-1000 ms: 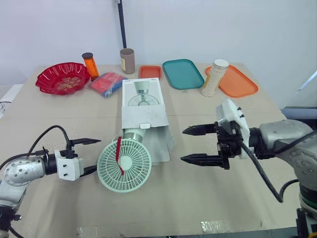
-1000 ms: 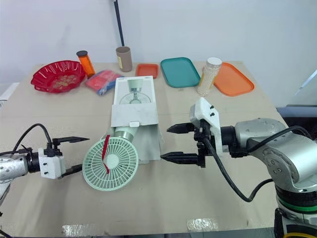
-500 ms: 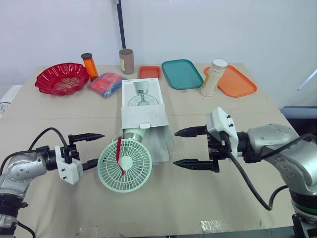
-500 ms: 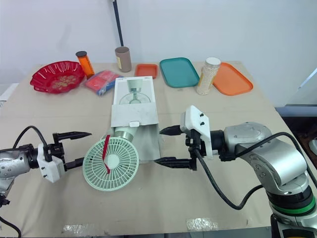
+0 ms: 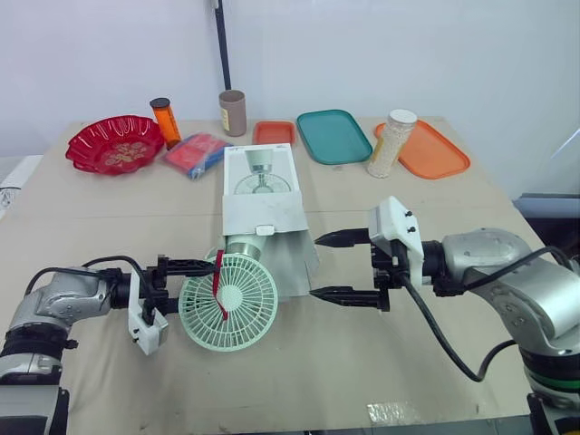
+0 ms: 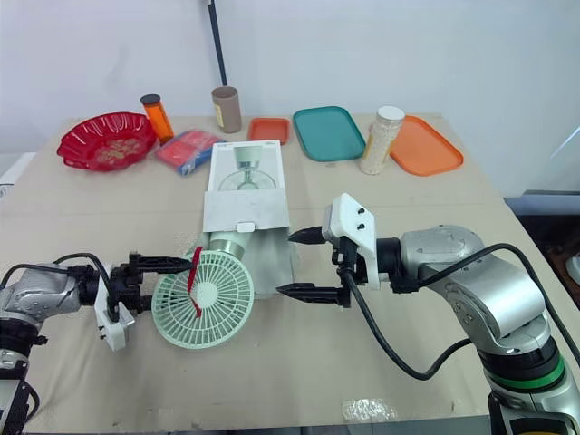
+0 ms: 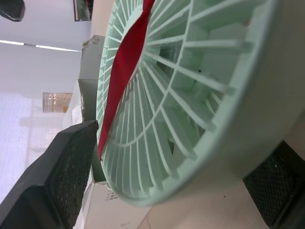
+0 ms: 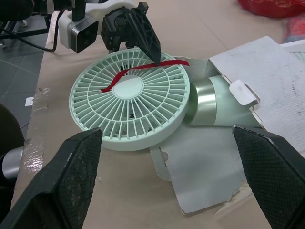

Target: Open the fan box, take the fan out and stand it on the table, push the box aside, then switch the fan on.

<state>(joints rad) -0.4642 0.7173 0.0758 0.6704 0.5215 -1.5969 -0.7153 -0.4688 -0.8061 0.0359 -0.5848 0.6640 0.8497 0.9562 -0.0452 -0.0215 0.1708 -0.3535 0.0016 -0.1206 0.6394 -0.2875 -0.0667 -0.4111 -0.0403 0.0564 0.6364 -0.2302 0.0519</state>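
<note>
The white fan box (image 5: 263,201) lies flat at mid-table, its near end open with a flap (image 8: 200,179) spread on the table. The pale green fan (image 5: 227,302), a red ribbon (image 8: 138,71) on its grille, lies half out of that end with its base still inside. My left gripper (image 5: 192,283) is open and straddles the fan's left rim; one finger (image 7: 62,176) is at the grille face, the other (image 7: 276,183) behind the rim. My right gripper (image 5: 315,266) is open beside the box's right flap, close to the fan and not touching it.
Along the back stand a red bowl (image 5: 113,141), an orange bottle (image 5: 164,120), a brown tube (image 5: 232,111), a blue-red packet (image 5: 196,151), a small orange tray (image 5: 274,132), a teal tray (image 5: 333,134), a white-capped jar (image 5: 391,141) and an orange tray (image 5: 435,149).
My left gripper has moved right until its fingers sit around the fan's rim. My right gripper has moved left toward the box's open end. The fan and box stay put.
</note>
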